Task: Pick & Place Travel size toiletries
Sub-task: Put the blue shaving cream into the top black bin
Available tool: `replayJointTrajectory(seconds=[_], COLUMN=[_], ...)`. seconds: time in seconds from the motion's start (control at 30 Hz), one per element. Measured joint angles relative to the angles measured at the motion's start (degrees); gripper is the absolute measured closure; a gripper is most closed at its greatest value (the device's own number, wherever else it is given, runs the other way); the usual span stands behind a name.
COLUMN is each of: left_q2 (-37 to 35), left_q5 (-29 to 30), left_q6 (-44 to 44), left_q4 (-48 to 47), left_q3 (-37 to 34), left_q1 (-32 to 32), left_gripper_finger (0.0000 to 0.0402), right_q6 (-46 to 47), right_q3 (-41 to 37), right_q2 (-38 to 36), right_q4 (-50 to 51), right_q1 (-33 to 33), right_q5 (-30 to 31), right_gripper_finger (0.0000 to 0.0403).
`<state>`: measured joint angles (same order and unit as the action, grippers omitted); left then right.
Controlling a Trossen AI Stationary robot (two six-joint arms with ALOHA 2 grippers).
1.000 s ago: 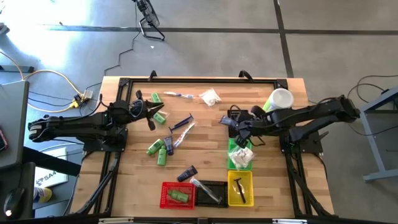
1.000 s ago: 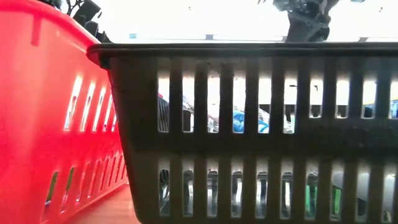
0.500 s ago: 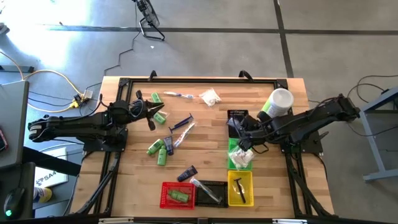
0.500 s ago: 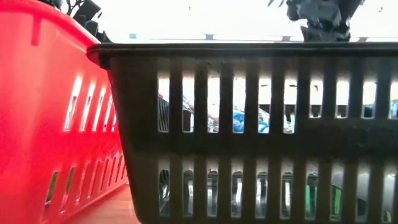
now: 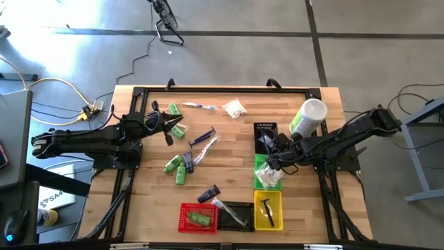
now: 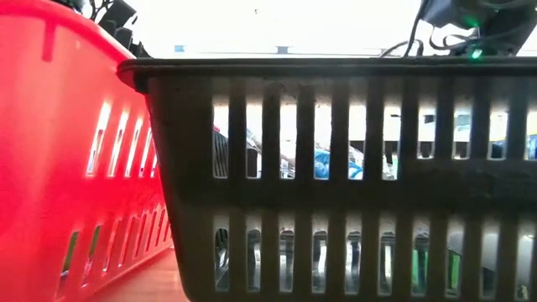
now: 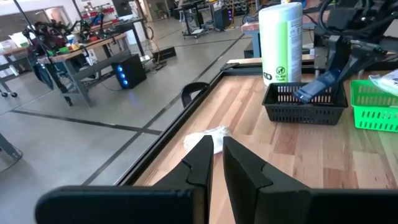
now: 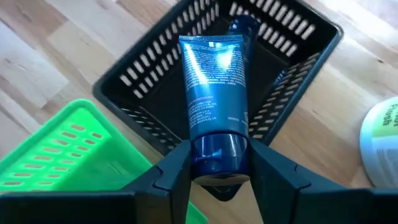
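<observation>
Right arm is holding a navy tube over the black basket

The right gripper [image 8: 214, 163] is reaching in low, its fingers clamping the navy tube [image 8: 213, 93] above the black basket [image 8: 298, 37]; the left gripper [image 7: 213, 163], fingers together, is hanging over the counter [image 5: 229, 139].

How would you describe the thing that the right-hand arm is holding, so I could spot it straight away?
Find the tall white and green container at the table's right side; beside it stands a small black basket. The right gripper grips a dark navy tube by its cap end, the tube slanting into that basket. Unlike the other navy tubes lying loose on the wood, it is the only one held.
</observation>
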<state>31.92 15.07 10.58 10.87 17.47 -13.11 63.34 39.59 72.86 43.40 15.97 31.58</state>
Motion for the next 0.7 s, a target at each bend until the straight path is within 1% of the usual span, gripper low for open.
replayJointTrajectory(seconds=[0.1, 0.33, 0.5, 0.7], left_q2=[0.0, 0.0, 0.0, 0.0], left_q5=[0.0, 0.0, 0.0, 0.0], left_q6=[0.0, 0.0, 0.0, 0.0], left_q4=[0.0, 0.0, 0.0, 0.0], left_q3=[0.0, 0.0, 0.0, 0.0], left_q1=[0.0, 0.0, 0.0, 0.0], left_gripper_finger=[0.0371, 0.0371, 0.0371, 0.0371], right_q6=[0.5, 0.6, 1.5, 1.1], right_q3=[-0.3, -0.3, -0.3, -0.3], right_q2=[0.0, 0.0, 0.0, 0.0], right_q4=[-0.1, -0.9, -1.2, -2.1], right_q1=[0.0, 0.0, -1.5, -2.6], right_q5=[0.3, 4.4, 4.5, 4.3], right_gripper_finger=[0.0267, 0.0272, 0.0261, 0.0261])
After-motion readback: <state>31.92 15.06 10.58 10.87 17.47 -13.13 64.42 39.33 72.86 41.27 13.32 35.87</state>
